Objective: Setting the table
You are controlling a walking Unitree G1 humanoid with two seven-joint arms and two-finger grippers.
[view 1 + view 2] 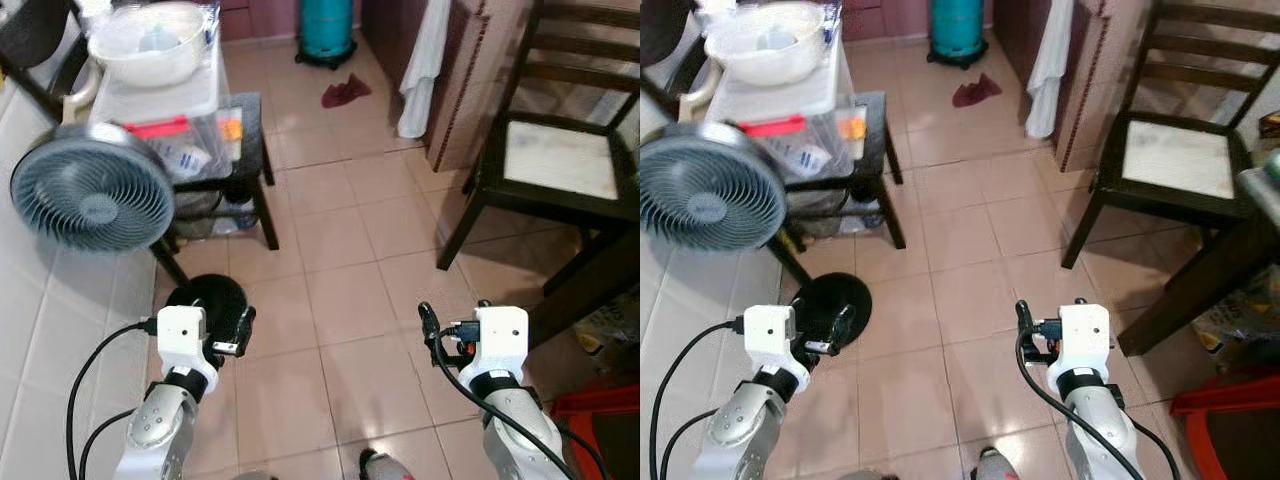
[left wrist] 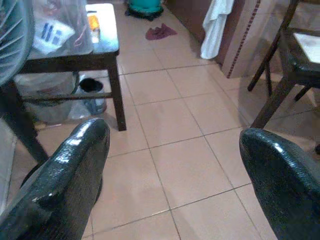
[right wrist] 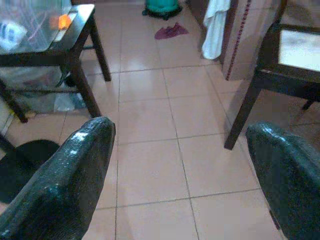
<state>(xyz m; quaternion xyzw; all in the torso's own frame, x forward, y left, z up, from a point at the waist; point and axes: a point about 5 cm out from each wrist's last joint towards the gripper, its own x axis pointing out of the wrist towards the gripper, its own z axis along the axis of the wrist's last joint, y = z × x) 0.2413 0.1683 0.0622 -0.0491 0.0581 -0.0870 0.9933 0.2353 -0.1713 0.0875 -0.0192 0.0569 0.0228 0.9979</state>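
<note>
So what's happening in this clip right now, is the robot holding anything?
Nothing is in hand. The left gripper and right gripper are both open and empty, held out low over the tiled floor. Ahead on the robot's left stand a fan and a small dark table carrying a clear bin and a white bowl. A dark wooden chair stands on the right. No table-setting items have been picked up yet.
</note>
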